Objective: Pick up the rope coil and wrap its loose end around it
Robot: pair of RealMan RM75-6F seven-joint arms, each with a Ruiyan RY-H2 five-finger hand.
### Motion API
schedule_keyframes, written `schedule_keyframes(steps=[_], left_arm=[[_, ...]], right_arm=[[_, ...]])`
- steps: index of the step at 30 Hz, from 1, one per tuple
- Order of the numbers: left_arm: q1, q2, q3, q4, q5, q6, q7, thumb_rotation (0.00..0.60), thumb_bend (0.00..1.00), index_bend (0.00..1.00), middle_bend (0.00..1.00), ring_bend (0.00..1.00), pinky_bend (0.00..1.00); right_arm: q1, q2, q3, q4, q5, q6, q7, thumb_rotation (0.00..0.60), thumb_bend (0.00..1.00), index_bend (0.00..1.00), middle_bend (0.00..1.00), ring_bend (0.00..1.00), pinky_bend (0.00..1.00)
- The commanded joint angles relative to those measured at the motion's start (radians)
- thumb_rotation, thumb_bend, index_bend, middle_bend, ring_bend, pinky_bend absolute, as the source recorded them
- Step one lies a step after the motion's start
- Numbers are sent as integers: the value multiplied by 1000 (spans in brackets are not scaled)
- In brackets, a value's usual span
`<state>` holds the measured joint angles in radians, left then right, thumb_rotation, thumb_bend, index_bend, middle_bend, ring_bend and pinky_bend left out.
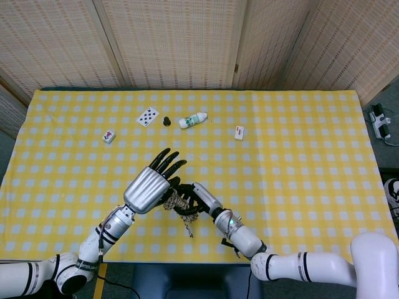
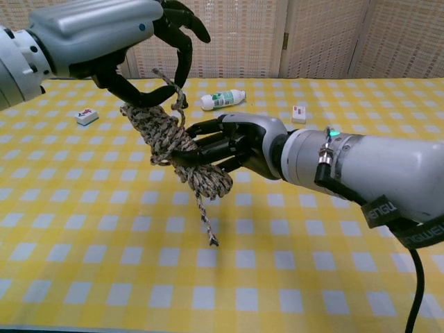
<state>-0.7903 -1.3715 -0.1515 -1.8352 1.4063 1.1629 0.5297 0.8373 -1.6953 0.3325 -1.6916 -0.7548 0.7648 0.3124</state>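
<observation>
We see the rope coil (image 2: 170, 146) slanting from 10 to 4 o'clock, loose end (image 2: 205, 220) hanging toward 6, gripped by our right hand (image 2: 232, 147); left hand (image 2: 149, 52) fingers pinch its top strand.

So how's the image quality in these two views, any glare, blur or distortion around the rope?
Head view: even, soft light, sharp throughout, faint shadows only; the rope is small and partly hidden by the left hand. Chest view: the rope is crisp, but the left hand and right hand loom large from closeness, with mild sheen on the metal shells; the bottle behind stays fairly clear.
</observation>
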Motion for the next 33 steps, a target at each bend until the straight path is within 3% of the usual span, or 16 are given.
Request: schedule_keyframes(steps=[1, 11, 19, 26, 33], left_arm=[[8, -11, 8, -2, 8, 8, 5, 600, 541, 578, 180, 0, 0], [53, -41, 29, 29, 72, 72, -42, 600, 541, 589, 174, 0, 0], [104, -40, 36, 59, 102, 130, -148, 600, 541, 593, 174, 0, 0], [139, -25, 25, 60, 74, 141, -266, 600, 541, 593, 174, 0, 0], [153, 12, 17, 14, 12, 89, -351, 600, 541, 592, 174, 0, 0]], right_arm=[[-7, -27, 21, 20, 15, 23, 18, 600, 717, 793, 630, 686, 691], [-62, -94, 88, 43, 12, 105, 103, 600, 717, 793, 631, 686, 695], [-127, -120, 120, 58, -100, 144, 208, 600, 726, 796, 634, 690, 700], [-177, -116, 109, 64, -225, 154, 293, 600, 728, 800, 637, 691, 703], [-202, -89, 84, 58, -335, 178, 302, 600, 729, 800, 637, 692, 703]])
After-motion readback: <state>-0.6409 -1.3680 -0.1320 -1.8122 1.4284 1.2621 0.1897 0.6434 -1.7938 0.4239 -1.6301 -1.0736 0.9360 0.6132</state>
